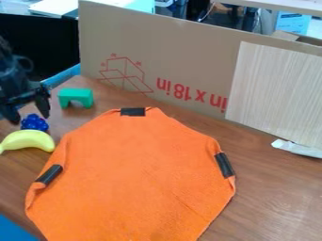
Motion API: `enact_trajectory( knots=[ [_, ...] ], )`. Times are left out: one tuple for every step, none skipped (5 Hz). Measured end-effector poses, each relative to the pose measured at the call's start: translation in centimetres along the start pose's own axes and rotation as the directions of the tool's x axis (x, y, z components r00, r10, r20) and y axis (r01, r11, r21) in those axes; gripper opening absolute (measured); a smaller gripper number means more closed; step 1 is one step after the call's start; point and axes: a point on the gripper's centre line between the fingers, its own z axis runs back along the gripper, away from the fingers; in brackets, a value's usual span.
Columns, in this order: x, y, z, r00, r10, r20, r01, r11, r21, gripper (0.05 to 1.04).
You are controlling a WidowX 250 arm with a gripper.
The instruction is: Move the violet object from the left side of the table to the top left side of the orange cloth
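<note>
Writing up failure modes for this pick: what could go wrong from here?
- The yellow banana lies right beside the violet piece, so the open gripper could bump or pinch it while closing.
- The piece looks knobbly, so an off-center grip might let it roll or slip.
- The green block stands close to the upper left of the orange cloth; a low carry could clip it.
</note>
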Motion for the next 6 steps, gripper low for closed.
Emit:
enact_trajectory(
  knots=[
    [-0.2,-0.3,-0.7,1.0,0.018,-0.01,-0.018,1.0,0.001,0.955],
    [-0.1,-0.4,-0.7,1.0,0.02,0.003,-0.02,1.0,0.003,0.806],
    [-0.3,-0.6,-0.8,1.0,0.017,0.001,-0.017,1.0,-0.003,0.804],
    [-0.4,-2.7,0.1,1.0,0.0,-0.005,0.0,0.999,-0.039,0.742],
    [0.0,-5.9,2.1,1.0,-0.026,0.015,0.027,0.998,-0.059,0.732],
    [1.0,-9.5,3.4,0.999,-0.035,0.028,0.037,0.996,-0.086,0.732]
  ],
)
